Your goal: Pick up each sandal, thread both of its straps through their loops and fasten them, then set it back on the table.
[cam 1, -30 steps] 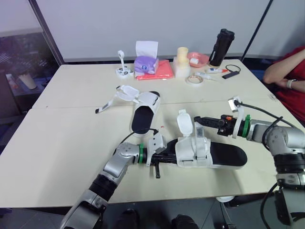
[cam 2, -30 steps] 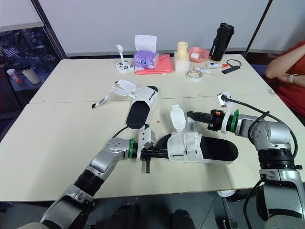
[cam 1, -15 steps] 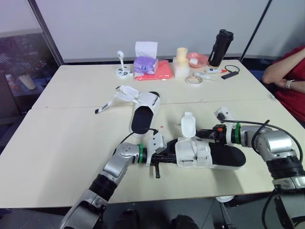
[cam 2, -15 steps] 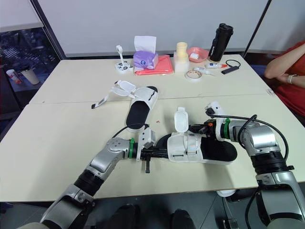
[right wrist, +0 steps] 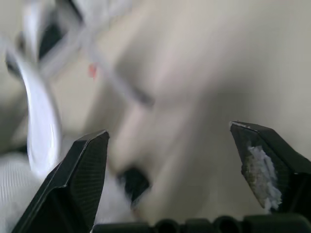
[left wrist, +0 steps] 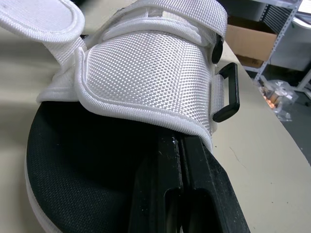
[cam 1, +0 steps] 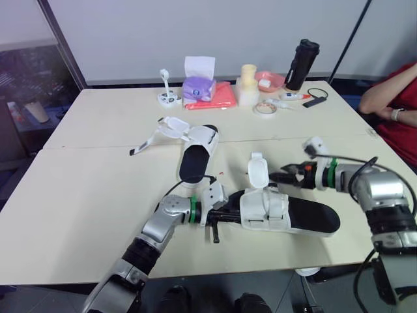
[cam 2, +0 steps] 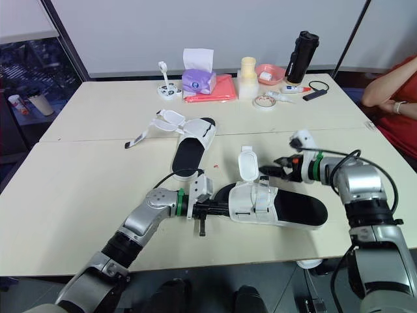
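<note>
The near sandal [cam 1: 296, 214], black footbed with white mesh straps, lies on the table in front of me. One of its straps [cam 1: 258, 171] stands upright and unfastened. My left gripper [cam 1: 227, 214] is shut, its fingers [left wrist: 189, 165] slid flat onto the footbed under the front strap [left wrist: 146, 73], beside a black loop [left wrist: 227, 92]. My right gripper [cam 1: 279, 177] hovers just right of the upright strap, open with nothing between its fingers [right wrist: 87, 160]. The second sandal [cam 1: 195, 156] lies farther back with its straps [cam 1: 171, 127] spread open.
Along the table's far edge stand a tissue box [cam 1: 199, 78], a red pouch [cam 1: 218, 98], a tape roll [cam 1: 264, 109], a pink bowl [cam 1: 270, 81] and a black bottle [cam 1: 303, 63]. A person's arm [cam 1: 384, 101] rests at the right edge.
My right gripper dipped toward the upright strap, then drew back slightly to the right and opened. The strap stays upright. The left gripper has not moved.
</note>
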Tool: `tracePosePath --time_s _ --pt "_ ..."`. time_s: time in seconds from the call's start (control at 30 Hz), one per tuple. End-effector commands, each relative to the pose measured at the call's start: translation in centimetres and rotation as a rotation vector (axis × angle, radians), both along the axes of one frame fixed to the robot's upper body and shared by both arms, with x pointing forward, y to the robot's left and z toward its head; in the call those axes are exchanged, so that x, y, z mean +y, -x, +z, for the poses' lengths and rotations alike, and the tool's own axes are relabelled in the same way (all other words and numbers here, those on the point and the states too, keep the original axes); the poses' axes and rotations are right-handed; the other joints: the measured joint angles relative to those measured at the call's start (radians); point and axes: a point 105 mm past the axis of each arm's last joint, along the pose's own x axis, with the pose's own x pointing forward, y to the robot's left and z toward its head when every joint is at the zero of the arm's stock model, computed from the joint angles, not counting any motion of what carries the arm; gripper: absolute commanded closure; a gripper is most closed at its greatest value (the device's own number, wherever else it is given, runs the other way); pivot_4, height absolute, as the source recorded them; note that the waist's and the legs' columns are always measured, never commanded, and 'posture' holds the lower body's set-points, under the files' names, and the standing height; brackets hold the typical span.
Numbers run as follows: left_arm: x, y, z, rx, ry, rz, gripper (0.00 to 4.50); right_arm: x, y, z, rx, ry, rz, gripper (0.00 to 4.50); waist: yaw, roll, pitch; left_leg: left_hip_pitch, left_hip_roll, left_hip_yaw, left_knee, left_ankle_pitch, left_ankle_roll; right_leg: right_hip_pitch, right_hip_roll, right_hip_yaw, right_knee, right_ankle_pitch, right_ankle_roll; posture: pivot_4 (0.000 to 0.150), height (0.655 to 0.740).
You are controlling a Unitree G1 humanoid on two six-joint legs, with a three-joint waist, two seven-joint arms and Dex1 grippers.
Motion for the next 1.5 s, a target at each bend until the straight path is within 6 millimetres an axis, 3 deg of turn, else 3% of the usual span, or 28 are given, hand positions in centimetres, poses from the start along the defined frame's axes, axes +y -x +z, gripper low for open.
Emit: tracePosePath --time_s 0.03,0.23,0.57,0.73,0.97,1.23,1.47,1.5 --pt "0.8 0.1 -2.8 0.06 -0.1 0.038 4.5 -0.2 -0.5 3.3 -0.073 -0.11 0.0 0.1 0.0 0.0 0.0 0.0 0.0 0.0 0.0 0.0 0.0 0.0 0.0 0.0 0.0 0.0 0.0 0.15 0.74" --pt "0.9 0.3 -2.8 0.071 -0.097 0.036 4.5 2.5 0.6 5.5 0.002 -0.348 0.113 0.1 -0.001 0.0 0.0 0.0 0.0 0.0 0.0 0.0 0.0 0.0 0.0 0.0 0.0 0.0 0.0 0.15 0.74" --pt "0.3 1.8 -1.6 0.146 -0.069 -0.049 4.5 4.1 3.1 3.5 0.146 -0.377 0.218 0.1 -0.004 0.0 0.0 -0.001 0.0 0.0 -0.007 0.0 0.0 -0.004 0.0 0.0 0.0 -0.001 0.001 0.15 0.74" --pt "0.1 2.1 -1.5 0.163 -0.071 -0.066 4.5 4.5 3.3 3.0 0.19 -0.386 0.235 0.1 -0.005 0.0 0.0 -0.001 0.0 0.001 -0.008 0.0 0.0 -0.005 0.0 0.001 0.0 -0.001 0.001 0.15 0.74" --pt "-0.2 2.1 -0.8 0.172 -0.05 -0.084 4.5 6.5 3.6 3.0 0.242 -0.438 0.324 0.1 -0.006 0.0 0.0 -0.001 0.0 0.001 -0.008 0.0 0.0 -0.006 0.0 0.001 0.0 -0.001 0.002 0.15 0.74" --pt "0.0 1.7 -1.3 0.16 -0.07 -0.056 4.5 9.0 0.8 4.0 0.275 -0.545 0.292 0.1 -0.007 0.0 0.0 -0.001 0.0 0.001 -0.008 0.0 0.0 -0.006 0.0 0.001 0.0 -0.001 0.002 0.15 0.74" --pt "0.4 1.4 -1.7 0.15 -0.07 -0.015 4.5 9.6 -1.9 3.5 0.307 -0.579 0.162 0.1 -0.006 0.0 0.0 -0.002 0.0 0.001 -0.008 0.0 -0.001 -0.006 0.0 0.001 0.001 -0.001 0.002 0.15 0.74" --pt "0.4 1.4 -1.7 0.15 -0.069 -0.013 4.5 9.6 -2.1 3.5 0.305 -0.582 0.151 0.64 -0.006 0.0 0.0 -0.002 0.0 0.001 -0.008 0.0 -0.001 -0.006 0.0 0.001 0.001 -0.001 0.002 0.15 0.74"
